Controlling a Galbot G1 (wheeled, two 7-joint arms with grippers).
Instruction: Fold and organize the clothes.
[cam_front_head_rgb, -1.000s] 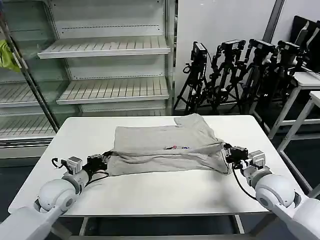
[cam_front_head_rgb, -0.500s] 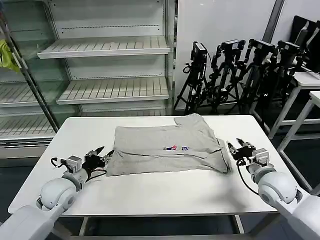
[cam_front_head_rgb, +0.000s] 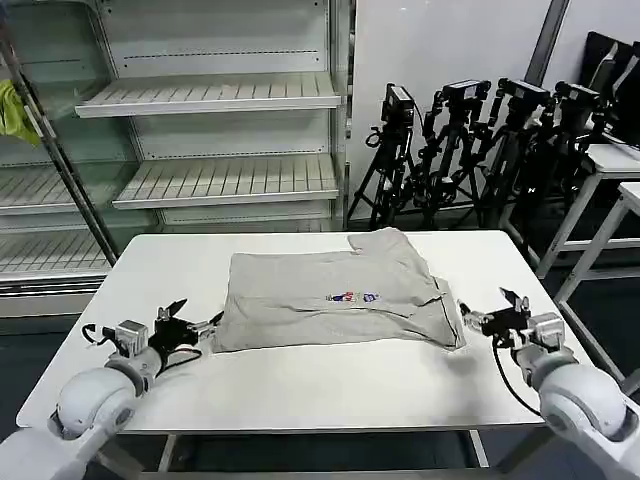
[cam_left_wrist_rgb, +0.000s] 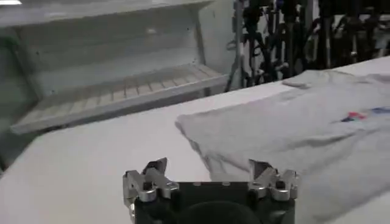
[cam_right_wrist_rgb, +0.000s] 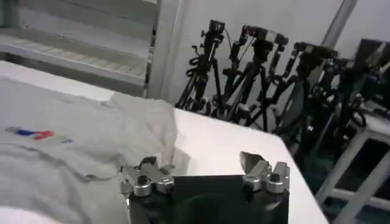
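T-shirt: a light heather-grey short-sleeved T-shirt (cam_front_head_rgb: 335, 298) lies flat in the middle of the white table (cam_front_head_rgb: 320, 385), folded so that its near part is doubled over the body; the near folded edge runs left to right.
Print: a small multicoloured chest print (cam_front_head_rgb: 352, 297) faces up just right of the shirt's middle; in the left wrist view it shows at (cam_left_wrist_rgb: 363, 114), in the right wrist view at (cam_right_wrist_rgb: 33, 133).
Sleeve: one sleeve (cam_front_head_rgb: 388, 243) sticks out toward the far right corner of the shirt.
Left gripper: the left gripper (cam_front_head_rgb: 188, 325) is well above the table just beside the shirt's near left corner, fingers spread wide and holding nothing; the left wrist view shows both fingertips (cam_left_wrist_rgb: 155, 168) apart, with the cloth's edge beyond them.
Right gripper: the right gripper (cam_front_head_rgb: 496, 312) moves through the air just off the shirt's near right corner, jaws wide apart and empty; its left fingertip overlaps the cloth in the right wrist view.
Table: white, set lengthwise left to right, bare around the shirt.
Shelving: white shelves (cam_front_head_rgb: 205, 95) stand behind the table on the far left.
Tripods: black camera tripods (cam_front_head_rgb: 480, 150) crowd the far right.
Cloth: a small yellow-green cloth (cam_front_head_rgb: 14, 112) hangs at the far left edge.
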